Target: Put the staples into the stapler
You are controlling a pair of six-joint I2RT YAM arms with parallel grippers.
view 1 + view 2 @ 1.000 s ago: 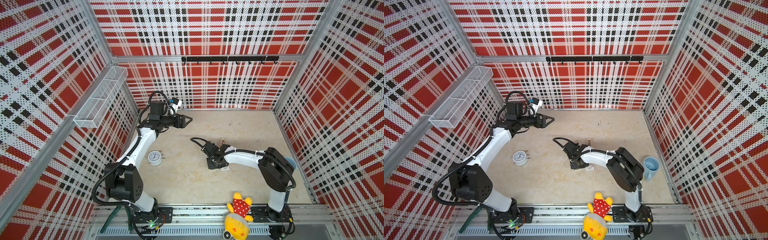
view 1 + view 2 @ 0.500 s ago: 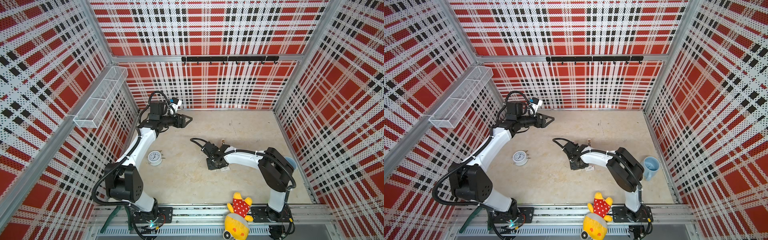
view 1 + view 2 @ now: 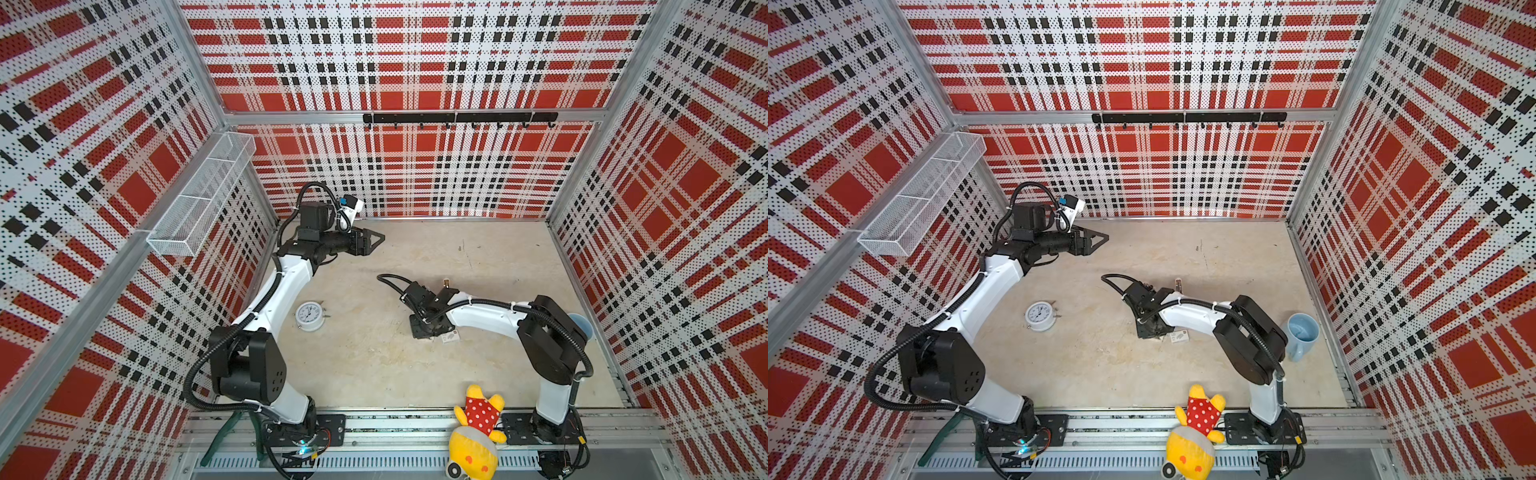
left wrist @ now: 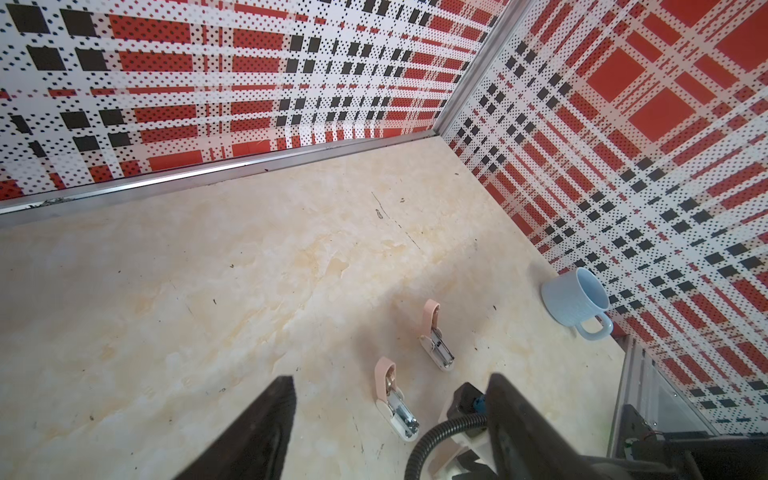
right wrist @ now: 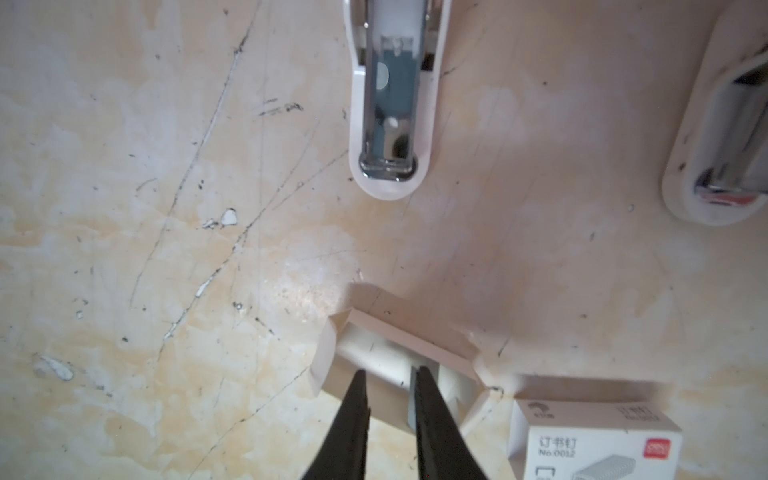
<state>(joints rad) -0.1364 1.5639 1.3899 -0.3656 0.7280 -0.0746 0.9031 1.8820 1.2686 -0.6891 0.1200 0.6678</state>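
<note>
In tray (image 5: 399, 332): right gripper (image 5: 390, 370) tips down, jaws narrow; cannot tell if it pinches the staples (image 5: 412, 399), 1 grey strip inside tray. Square tips across strip, squeeze gently, lift straight. Open stapler (image 5: 390, 104) just beyond tray. Idle left gripper (image 4: 390, 377) spread wide, empty, well away from tray.

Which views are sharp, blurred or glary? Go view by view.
Right wrist: glare on the chrome of the open stapler; the second stapler, at the frame edge, is blurred. Left wrist: sharp floor, the mug throws a soft shadow. Both top views: even light, walls bowed by the wide lens.
</note>
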